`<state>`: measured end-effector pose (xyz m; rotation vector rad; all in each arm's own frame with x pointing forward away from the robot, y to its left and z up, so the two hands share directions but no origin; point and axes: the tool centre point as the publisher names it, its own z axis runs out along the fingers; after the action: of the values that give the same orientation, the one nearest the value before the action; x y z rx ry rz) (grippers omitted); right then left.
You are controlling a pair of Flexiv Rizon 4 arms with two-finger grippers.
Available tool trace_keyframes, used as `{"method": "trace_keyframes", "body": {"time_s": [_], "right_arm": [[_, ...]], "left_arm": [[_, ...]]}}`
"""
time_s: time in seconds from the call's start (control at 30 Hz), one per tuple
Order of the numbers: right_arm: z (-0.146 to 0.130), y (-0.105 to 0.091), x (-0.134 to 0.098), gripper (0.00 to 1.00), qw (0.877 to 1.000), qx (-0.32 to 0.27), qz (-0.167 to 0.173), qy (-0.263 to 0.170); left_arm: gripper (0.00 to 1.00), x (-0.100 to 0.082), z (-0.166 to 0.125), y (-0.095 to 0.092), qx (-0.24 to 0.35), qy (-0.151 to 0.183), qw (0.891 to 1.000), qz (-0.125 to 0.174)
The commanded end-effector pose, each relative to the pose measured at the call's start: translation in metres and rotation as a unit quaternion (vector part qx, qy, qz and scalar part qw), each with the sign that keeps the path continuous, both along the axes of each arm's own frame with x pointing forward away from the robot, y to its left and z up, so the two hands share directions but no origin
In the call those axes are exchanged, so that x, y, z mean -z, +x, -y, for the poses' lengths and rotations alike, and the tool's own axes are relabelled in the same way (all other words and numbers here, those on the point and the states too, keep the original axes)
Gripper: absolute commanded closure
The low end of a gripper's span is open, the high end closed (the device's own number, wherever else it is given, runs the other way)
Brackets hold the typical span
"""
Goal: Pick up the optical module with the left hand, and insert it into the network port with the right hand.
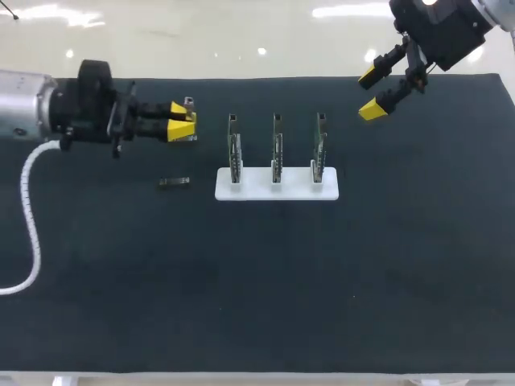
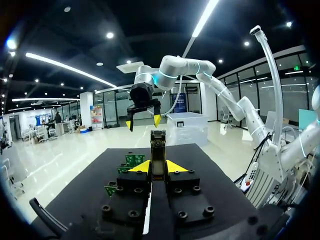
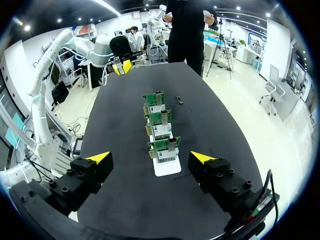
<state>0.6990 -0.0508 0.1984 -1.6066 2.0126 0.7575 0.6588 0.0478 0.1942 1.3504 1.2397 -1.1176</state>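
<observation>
My left gripper hangs over the mat's back left, shut on the optical module, a slim dark and silver bar. In the left wrist view the optical module sticks out ahead between the yellow fingertips. Three green circuit boards with network ports stand upright on a white base, to the right of the held module. My right gripper is open and holds nothing, raised at the back right past the boards. From the right wrist the nearest board lies just ahead of that open gripper.
A small dark part lies flat on the black mat, left of the white base and below my left gripper. It also shows as the small part beside the far board.
</observation>
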Motion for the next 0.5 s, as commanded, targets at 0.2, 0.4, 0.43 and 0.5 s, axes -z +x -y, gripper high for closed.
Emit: {"method": "trace_keyframes", "body": {"time_s": [0.2,0.4,0.43,0.5], "right_arm": [[0.000,0.001,0.000,0.00,1.000,-0.001,0.000,0.001],[0.000,0.001,0.000,0.00,1.000,-0.001,0.000,0.001],[0.000,0.001,0.000,0.00,1.000,-0.001,0.000,0.001],[0.000,0.001,0.000,0.00,1.000,-0.001,0.000,0.001]], "left_arm": [[1.00,0.005,0.026,0.016,0.018,-0.011,1.000,-0.023],[1.00,0.004,0.044,0.023,0.011,-0.018,0.999,-0.028],[1.00,0.005,0.046,0.024,0.007,-0.017,0.999,-0.027],[1.00,0.008,0.052,0.025,0.003,-0.017,1.000,-0.026]]}}
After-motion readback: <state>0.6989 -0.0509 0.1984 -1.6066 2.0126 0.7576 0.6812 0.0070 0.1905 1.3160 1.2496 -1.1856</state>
